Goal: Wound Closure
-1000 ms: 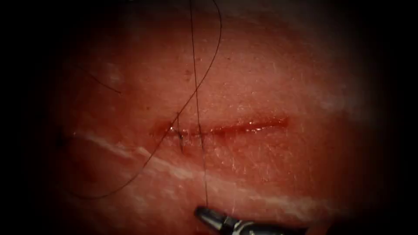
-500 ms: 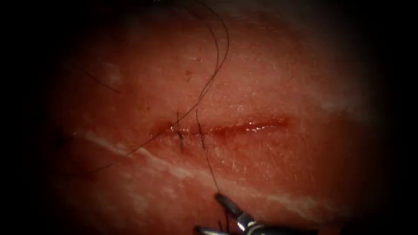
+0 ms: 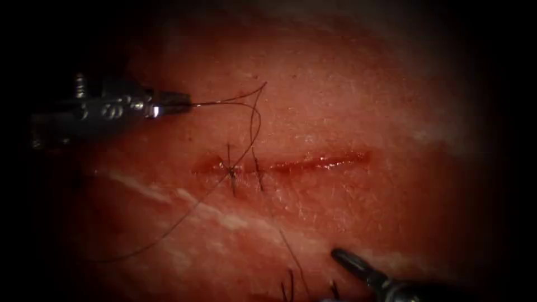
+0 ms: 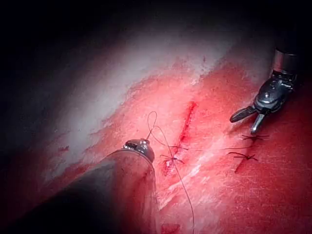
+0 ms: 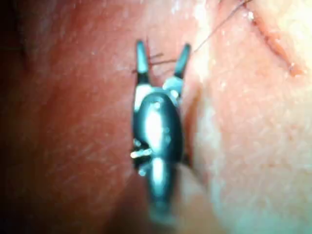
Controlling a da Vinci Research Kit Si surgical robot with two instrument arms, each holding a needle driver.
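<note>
Thread point(image 3: 253, 120) runs from the left tool point(image 3: 187, 100), whose jaws are clenched on it, down to stitches at the left end of the cut point(image 3: 291, 164) in the tissue point(image 3: 363, 100). The right wrist view shows the right tool point(image 5: 162, 56) released, jaws spread, holding nothing, over the stitches of another, closed cut.

I can read no text, label, brand, number or sign anywhere here: not on my own tools, not on the tissue, not around the cut.
</note>
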